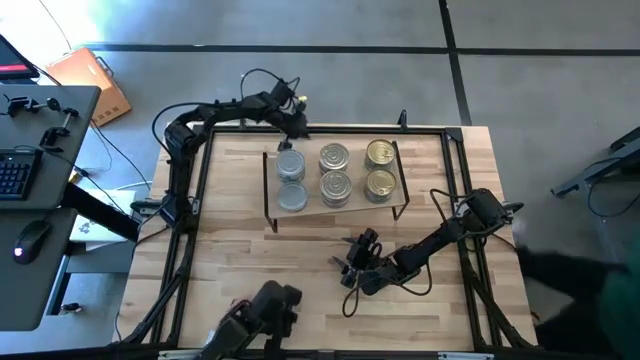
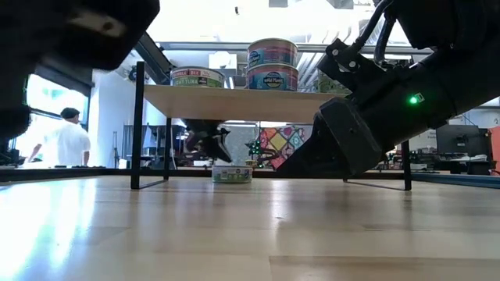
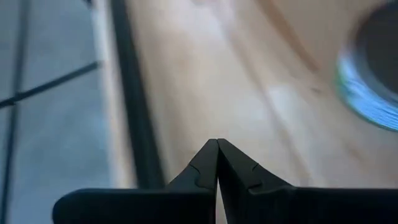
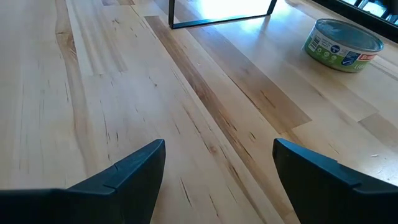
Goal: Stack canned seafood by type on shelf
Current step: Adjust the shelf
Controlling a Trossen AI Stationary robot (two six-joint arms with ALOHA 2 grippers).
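Observation:
The shelf (image 1: 305, 207) stands mid-table with several tins on its board: silver-grey tins (image 1: 291, 180), pull-ring tins (image 1: 335, 171) and gold tins (image 1: 380, 167), in three columns. In the low view, two tins (image 2: 272, 65) are stacked there beside a single tin (image 2: 198, 76). One more green-labelled tin (image 4: 342, 45) stands on the tabletop under the shelf (image 2: 232, 173), hidden in the high view. My left gripper (image 1: 297, 133) is shut at the shelf's far left corner (image 3: 217, 149), with a blurred tin (image 3: 373, 81) beside it. My right gripper (image 1: 352, 255) is open over bare wood near the shelf's front (image 4: 217, 149).
A black frame rail (image 3: 134, 118) runs along the table's edges. The shelf's thin black legs (image 4: 217, 22) stand ahead of my right gripper. Bare wood (image 1: 280, 260) lies between the shelf and the near edge. A desk with keyboard and mouse (image 1: 25, 170) is left of the table. A person (image 2: 66, 140) stands far behind.

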